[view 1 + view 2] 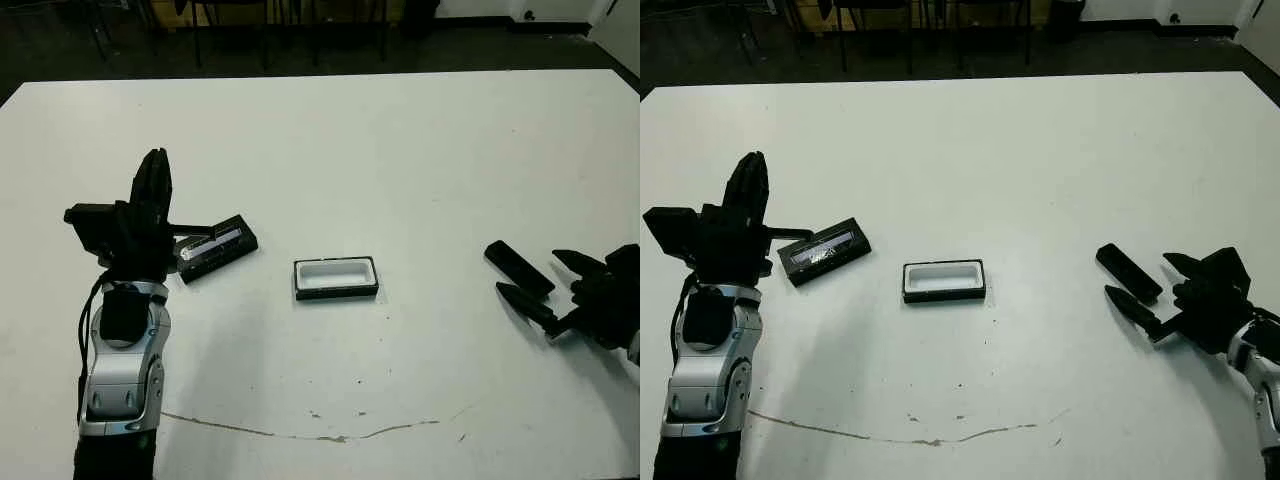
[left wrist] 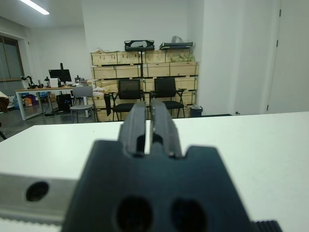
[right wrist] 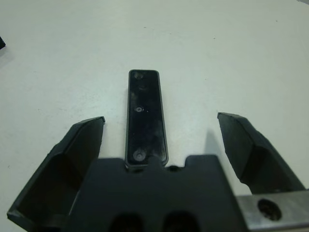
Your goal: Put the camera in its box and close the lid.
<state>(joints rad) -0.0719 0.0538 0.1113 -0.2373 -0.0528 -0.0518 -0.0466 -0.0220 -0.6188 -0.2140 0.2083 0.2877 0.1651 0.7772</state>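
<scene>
Camera point(image 3: 145, 118) near end hidden behind right gripper point(image 3: 164, 140) body.

Open white-lined box point(image 1: 336, 278) lies between lid point(image 1: 214, 248) and black camera point(image 1: 518, 267).

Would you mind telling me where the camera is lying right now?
In the head views the camera lies flat on the table's right side, between the open fingers of the right gripper and well right of the box.
</scene>
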